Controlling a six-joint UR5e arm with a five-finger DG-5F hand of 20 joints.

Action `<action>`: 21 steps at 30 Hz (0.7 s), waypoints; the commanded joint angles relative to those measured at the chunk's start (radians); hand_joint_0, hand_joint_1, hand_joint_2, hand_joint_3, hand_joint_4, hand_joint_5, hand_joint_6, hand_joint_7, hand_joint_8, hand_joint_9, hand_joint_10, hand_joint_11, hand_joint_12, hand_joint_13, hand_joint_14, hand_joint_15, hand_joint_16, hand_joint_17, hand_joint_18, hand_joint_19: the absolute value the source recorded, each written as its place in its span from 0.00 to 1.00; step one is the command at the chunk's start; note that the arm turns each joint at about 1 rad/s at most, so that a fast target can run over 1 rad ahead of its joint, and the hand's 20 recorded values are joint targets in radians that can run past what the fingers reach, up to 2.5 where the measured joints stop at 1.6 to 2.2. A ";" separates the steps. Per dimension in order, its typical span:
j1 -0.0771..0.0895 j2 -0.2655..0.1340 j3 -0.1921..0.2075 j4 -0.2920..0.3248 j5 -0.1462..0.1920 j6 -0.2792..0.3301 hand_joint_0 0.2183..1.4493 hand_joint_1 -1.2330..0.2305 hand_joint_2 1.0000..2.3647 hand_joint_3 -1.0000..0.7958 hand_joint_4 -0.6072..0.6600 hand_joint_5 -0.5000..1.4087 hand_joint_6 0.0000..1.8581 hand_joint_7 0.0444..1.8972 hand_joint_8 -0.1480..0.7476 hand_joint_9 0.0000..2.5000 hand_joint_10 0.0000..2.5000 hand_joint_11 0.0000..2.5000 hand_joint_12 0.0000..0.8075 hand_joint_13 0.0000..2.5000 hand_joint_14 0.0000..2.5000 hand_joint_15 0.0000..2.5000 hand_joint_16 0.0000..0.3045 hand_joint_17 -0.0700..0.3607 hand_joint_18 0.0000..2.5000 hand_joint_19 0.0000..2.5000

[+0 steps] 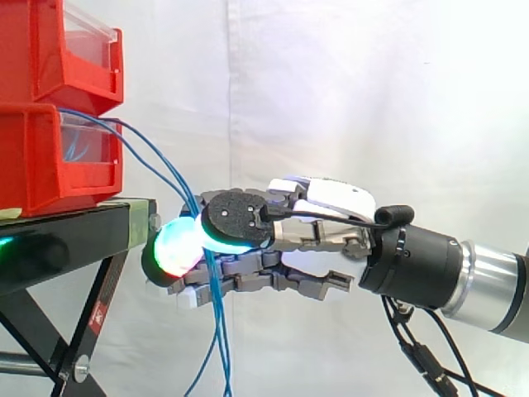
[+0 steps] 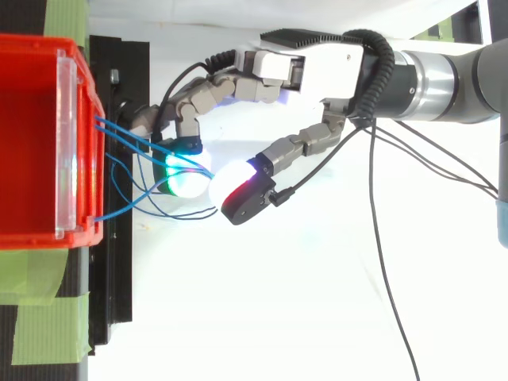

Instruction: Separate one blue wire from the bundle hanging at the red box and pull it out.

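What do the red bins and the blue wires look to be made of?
Red bins: probably moulded plastic with a glossy finish, judging by the soft highlights and rounded lips. Blue wires: thin and smooth, apparently with plastic insulation. They hang in loose curves, and the core cannot be seen.

Bins stacked on a stand at left, hand reaching in from the right.
The upper bin (image 1: 50,50) sits on the lower bin (image 1: 41,165), which rests on the stand (image 1: 74,231). Wires (image 1: 219,314) leave the lower bin's front and hang down past the stand's edge. There the hand (image 1: 322,198), just beside the stand, pinches them between thumb and fingers. A curtain (image 1: 372,83) hangs behind.
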 commanded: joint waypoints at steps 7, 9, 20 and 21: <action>0.000 0.000 0.000 -0.001 -0.005 0.000 0.34 0.40 0.01 0.42 0.67 0.15 0.42 0.53 0.49 0.16 0.00 0.11 0.49 0.20 0.01 0.14 0.17 0.44 0.16 0.21; -0.002 0.000 0.000 -0.001 -0.006 0.000 0.34 0.40 0.02 0.43 0.68 0.15 0.42 0.53 0.49 0.16 0.00 0.12 0.49 0.20 0.01 0.14 0.17 0.44 0.16 0.21; -0.005 0.000 0.000 -0.001 -0.015 0.000 0.34 0.39 0.02 0.48 0.67 0.15 0.45 0.53 0.50 0.19 0.00 0.16 0.49 0.22 0.01 0.16 0.17 0.44 0.17 0.21; -0.005 0.001 0.000 -0.001 -0.015 0.000 0.34 0.38 0.02 0.49 0.68 0.15 0.45 0.53 0.51 0.21 0.00 0.18 0.49 0.23 0.01 0.17 0.17 0.44 0.17 0.21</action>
